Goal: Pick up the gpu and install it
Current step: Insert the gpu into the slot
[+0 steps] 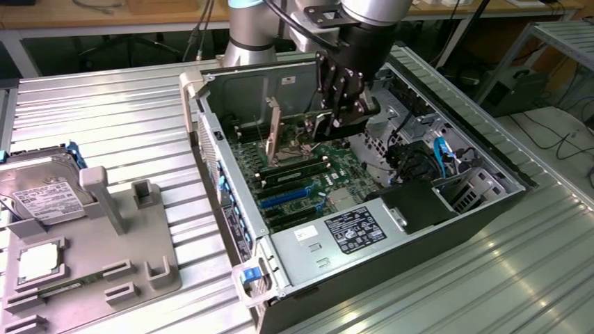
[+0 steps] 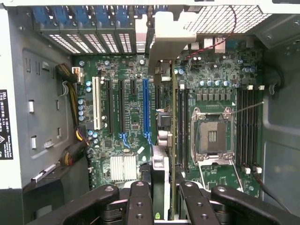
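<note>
Closest to my wrist camera, the gripper (image 2: 161,199) has its fingers closed partway, pinching the gpu (image 2: 160,166) edge-on. The card stands upright over the motherboard (image 2: 126,136), just beside its long blue slot (image 2: 145,108); I cannot tell whether it touches the board. Its metal bracket (image 2: 164,37) sits at the board's far edge. Well apart from the motherboard, outside the computer case (image 1: 222,202), lies a hard drive (image 1: 42,191).
</note>
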Tool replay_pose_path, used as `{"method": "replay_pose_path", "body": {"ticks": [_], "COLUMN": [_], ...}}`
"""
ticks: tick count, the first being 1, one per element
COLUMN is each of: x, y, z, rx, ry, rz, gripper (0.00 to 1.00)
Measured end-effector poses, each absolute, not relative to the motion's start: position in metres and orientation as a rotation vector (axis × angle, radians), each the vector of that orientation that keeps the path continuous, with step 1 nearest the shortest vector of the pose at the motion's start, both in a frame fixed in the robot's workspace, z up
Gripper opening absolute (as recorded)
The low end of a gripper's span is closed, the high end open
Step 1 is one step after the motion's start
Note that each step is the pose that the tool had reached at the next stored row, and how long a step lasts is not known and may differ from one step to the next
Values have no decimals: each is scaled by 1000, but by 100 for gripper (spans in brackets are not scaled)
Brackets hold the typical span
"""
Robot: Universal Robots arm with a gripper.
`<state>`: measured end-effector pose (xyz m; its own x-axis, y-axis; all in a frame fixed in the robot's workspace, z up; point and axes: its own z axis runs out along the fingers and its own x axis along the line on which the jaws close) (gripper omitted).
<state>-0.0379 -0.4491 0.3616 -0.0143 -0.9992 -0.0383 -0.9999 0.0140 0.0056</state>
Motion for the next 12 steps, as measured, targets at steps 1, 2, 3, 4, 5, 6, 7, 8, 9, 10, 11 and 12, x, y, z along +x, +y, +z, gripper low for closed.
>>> {"method": "replay_pose_path", "body": {"ticks": [1,2,3,4,5,6,7,8,9,10,11,12], "x": [-38,-38,-38,-38,-38,-38,-38,-38,-38,-38,-39,-40], "y": [-449,-449,-449,-449,-449,-449,-449,-449,-449,-449,-449,-449], "z": [361,361,360,359,358,357,356,355,353,352,349,341], "rx": [-2190,-2191,-2191,-2191,-2190,-2190,-2189,-2189,-2189,-2189,-2189,-2188], "ry": [2219,2218,2217,2215,2213,2213,2212,2212,2212,2212,2211,2211], "rz": [49,49,50,52,54,56,57,57,57,58,58,59], "gripper": [28,28,28,28,28,28,28,28,28,28,28,28]}}
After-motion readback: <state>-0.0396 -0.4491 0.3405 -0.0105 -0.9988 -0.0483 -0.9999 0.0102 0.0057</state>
